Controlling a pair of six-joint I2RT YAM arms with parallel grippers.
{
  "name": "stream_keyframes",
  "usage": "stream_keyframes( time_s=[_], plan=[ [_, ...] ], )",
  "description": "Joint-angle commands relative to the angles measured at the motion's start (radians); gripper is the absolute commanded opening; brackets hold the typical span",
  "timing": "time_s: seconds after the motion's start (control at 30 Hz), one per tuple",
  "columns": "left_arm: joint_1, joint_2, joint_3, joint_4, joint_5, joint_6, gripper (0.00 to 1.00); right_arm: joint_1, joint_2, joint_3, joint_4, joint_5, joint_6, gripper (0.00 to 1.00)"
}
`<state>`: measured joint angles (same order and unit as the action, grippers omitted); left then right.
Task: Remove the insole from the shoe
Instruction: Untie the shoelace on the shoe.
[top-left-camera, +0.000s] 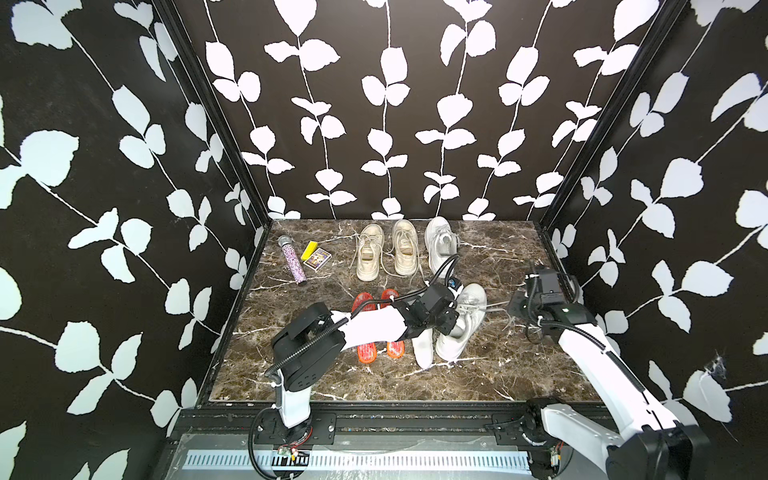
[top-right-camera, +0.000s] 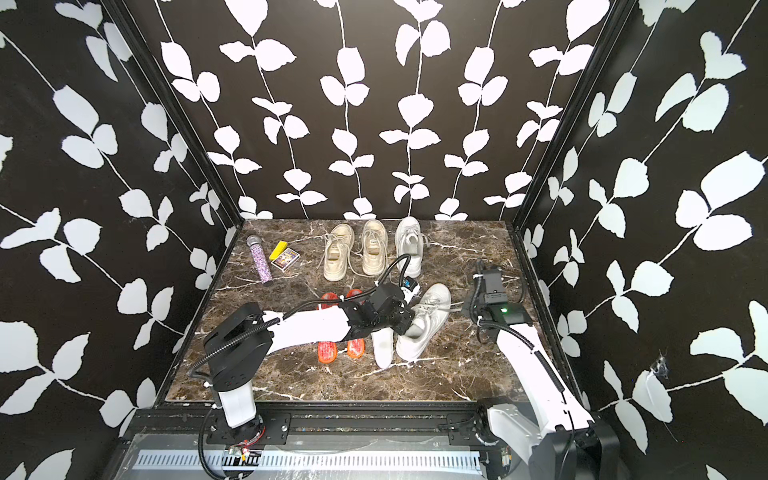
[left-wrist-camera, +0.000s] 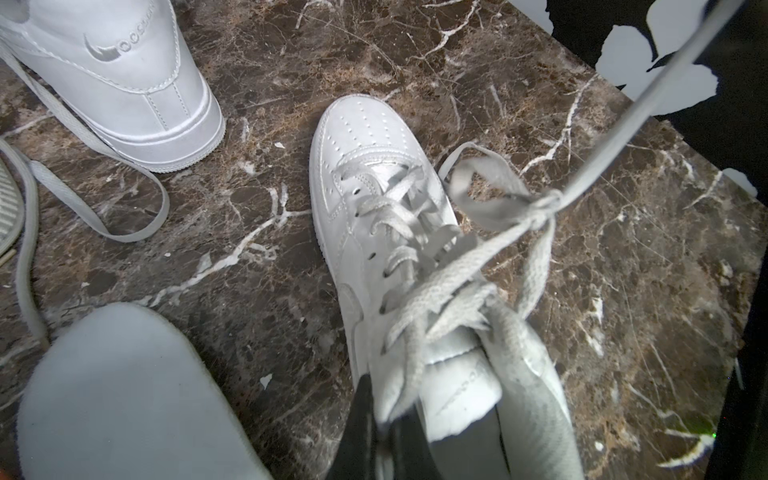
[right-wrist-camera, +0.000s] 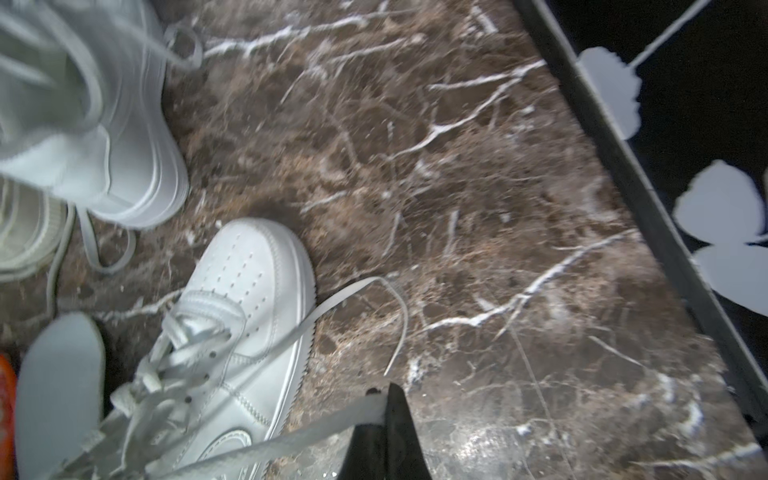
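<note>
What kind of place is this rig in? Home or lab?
Likely a staged lab test cell: marble-look tabletop boxed by leaf-print walls, left arm and right arm bolted to a front rail, loose shoes as props.

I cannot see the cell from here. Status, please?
Left gripper shut at opening of shoe. Right gripper shut on lace, lace taut. White insole lies on table beside shoe.

shoe (top-right-camera: 428, 320): white, left gripper (top-right-camera: 405, 328) at its collar
insole (top-right-camera: 382, 347): lying flat just beside shoe
lace (top-right-camera: 457, 308): stretched toward right gripper (top-right-camera: 473, 308)
</note>
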<state>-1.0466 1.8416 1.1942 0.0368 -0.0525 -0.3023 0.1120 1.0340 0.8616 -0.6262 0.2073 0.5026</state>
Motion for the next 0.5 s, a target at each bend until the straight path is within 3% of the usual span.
stream_keyframes(
  time_s=[0.0, 0.17, 0.47],
  plan=[
    [0.005, -0.017, 0.002, -0.019, -0.008, -0.014, 0.00, -0.055, -0.019, 0.063, -0.061, 0.066, 0.015, 0.00],
    [0.005, -0.020, -0.005, -0.012, -0.011, -0.018, 0.00, -0.142, -0.046, 0.112, -0.095, 0.056, 0.019, 0.00],
    [0.005, -0.031, -0.027, -0.006, -0.016, -0.023, 0.00, -0.204, -0.052, 0.136, -0.106, 0.064, 0.013, 0.00]
  ],
)
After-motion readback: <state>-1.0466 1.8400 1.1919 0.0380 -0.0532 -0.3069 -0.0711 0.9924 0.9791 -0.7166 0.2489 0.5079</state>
